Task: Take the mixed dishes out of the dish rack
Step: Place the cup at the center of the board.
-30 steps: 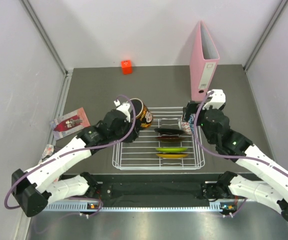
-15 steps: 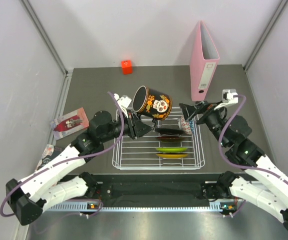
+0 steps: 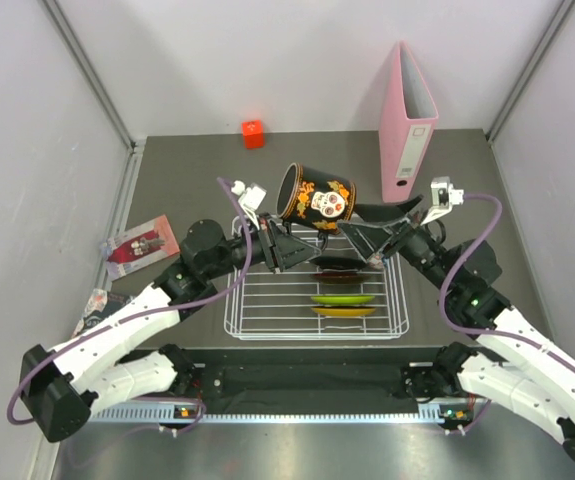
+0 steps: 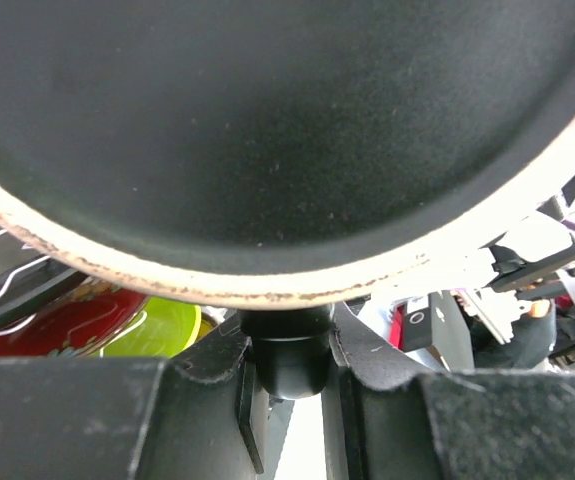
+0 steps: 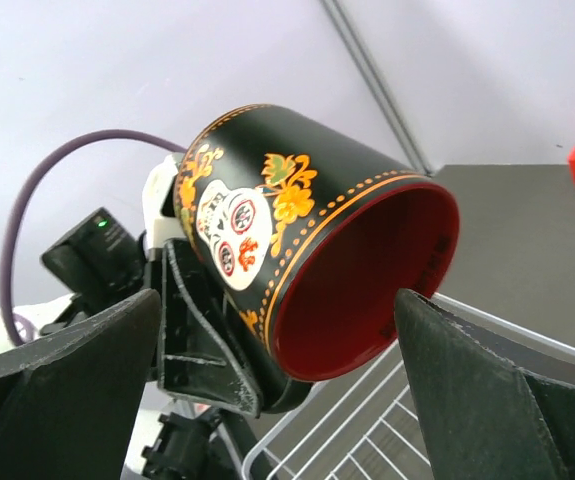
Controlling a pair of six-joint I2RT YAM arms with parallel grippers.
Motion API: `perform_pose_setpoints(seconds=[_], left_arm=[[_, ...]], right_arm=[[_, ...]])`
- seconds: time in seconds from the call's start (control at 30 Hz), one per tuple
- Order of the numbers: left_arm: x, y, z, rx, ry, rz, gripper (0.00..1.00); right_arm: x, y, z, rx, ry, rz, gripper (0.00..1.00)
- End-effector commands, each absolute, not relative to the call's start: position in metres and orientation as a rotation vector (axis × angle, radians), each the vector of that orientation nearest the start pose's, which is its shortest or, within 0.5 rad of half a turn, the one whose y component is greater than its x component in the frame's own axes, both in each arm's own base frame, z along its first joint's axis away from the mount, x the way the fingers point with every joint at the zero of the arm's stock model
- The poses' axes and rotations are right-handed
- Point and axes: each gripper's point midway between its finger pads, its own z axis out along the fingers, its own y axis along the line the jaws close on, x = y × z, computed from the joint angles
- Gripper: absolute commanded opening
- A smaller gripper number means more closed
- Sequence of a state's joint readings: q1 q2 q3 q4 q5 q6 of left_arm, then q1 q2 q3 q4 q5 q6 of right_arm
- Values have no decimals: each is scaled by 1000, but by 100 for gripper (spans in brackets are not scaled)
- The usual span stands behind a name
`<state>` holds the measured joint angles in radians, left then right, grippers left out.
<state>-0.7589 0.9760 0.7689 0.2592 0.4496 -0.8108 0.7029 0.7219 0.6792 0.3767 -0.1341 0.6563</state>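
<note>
My left gripper [image 3: 285, 243] is shut on the handle of the cup [image 3: 315, 203], which is black with a skull pattern and red inside. It holds the cup tilted above the white wire dish rack [image 3: 267, 310]. In the left wrist view the cup's base [image 4: 267, 120] fills the frame, with the handle [image 4: 287, 350] between my fingers. My right gripper [image 3: 367, 225] is wide open and empty, and points at the cup's mouth [image 5: 367, 290] from the right. Black [image 3: 339, 262], dark red [image 3: 342, 277], lime green [image 3: 344, 298] and gold [image 3: 344, 311] plates stand in the rack. The bowl is hidden.
A pink binder [image 3: 407, 120] stands upright at the back right. A small orange-red cube [image 3: 254, 133] sits at the back. A printed packet [image 3: 139, 243] lies left of the rack. Grey walls close in both sides.
My left gripper has lifted the cup out of the rack and tilted its mouth to the right. My right gripper has risen from the rack's right side and turned towards the cup.
</note>
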Motion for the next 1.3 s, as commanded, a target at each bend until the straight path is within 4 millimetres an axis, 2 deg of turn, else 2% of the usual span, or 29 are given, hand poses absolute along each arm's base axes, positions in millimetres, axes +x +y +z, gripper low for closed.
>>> perform_pose_setpoints(seconds=[0.0, 0.13, 0.27, 0.3, 0.33, 0.43, 0.57, 0.6, 0.67, 0.7, 0.8, 0.83, 0.9, 0.93, 0.97, 1.1, 1.13, 1.17, 1.2, 1.23, 1.27], left_arm=[[164, -307, 407, 462, 1316, -1635, 0], [158, -312, 407, 504, 1305, -1690, 0], [155, -315, 402, 516, 1316, -1719, 0], [155, -315, 400, 515, 1324, -1721, 0], [155, -315, 399, 514, 1324, -1720, 0], [155, -313, 397, 503, 1325, -1714, 0], [155, -311, 395, 497, 1330, -1711, 0], [155, -312, 394, 497, 1332, -1711, 0], [155, -311, 393, 493, 1328, -1716, 0], [155, -312, 391, 494, 1331, -1716, 0], [154, -313, 391, 495, 1330, -1724, 0], [156, -313, 390, 494, 1336, -1724, 0], [156, -315, 389, 495, 1339, -1728, 0], [157, -315, 388, 493, 1343, -1727, 0], [157, -315, 387, 492, 1346, -1728, 0], [165, -316, 382, 457, 1391, -1695, 0], [168, -316, 379, 457, 1413, -1668, 4], [171, -316, 385, 450, 1413, -1647, 12], [174, -317, 376, 443, 1470, -1627, 31], [177, -316, 376, 435, 1484, -1600, 75], [185, -314, 380, 388, 1494, -1566, 90]], right_arm=[[184, 237, 420, -228, 1185, 1342, 100], [189, 257, 415, -302, 1222, 1376, 100], [196, 265, 417, -298, 1197, 1400, 96], [198, 268, 421, -306, 1184, 1406, 92], [197, 269, 423, -308, 1173, 1415, 80], [201, 264, 431, -268, 1127, 1410, 60], [201, 251, 438, -198, 1061, 1404, 55], [203, 249, 434, -182, 1062, 1399, 54], [202, 246, 436, -168, 1045, 1401, 43], [202, 246, 433, -167, 1050, 1402, 39], [202, 256, 431, -216, 1079, 1421, 41], [202, 258, 430, -221, 1084, 1430, 39], [201, 261, 429, -234, 1090, 1448, 24], [201, 263, 428, -243, 1094, 1449, 9], [202, 266, 430, -254, 1099, 1451, 2], [200, 277, 422, -324, 1156, 1462, 0], [200, 277, 422, -326, 1161, 1458, 0], [200, 276, 423, -323, 1163, 1453, 0], [201, 275, 423, -317, 1167, 1441, 0], [204, 274, 416, -317, 1204, 1409, 0], [204, 270, 422, -308, 1195, 1390, 0]])
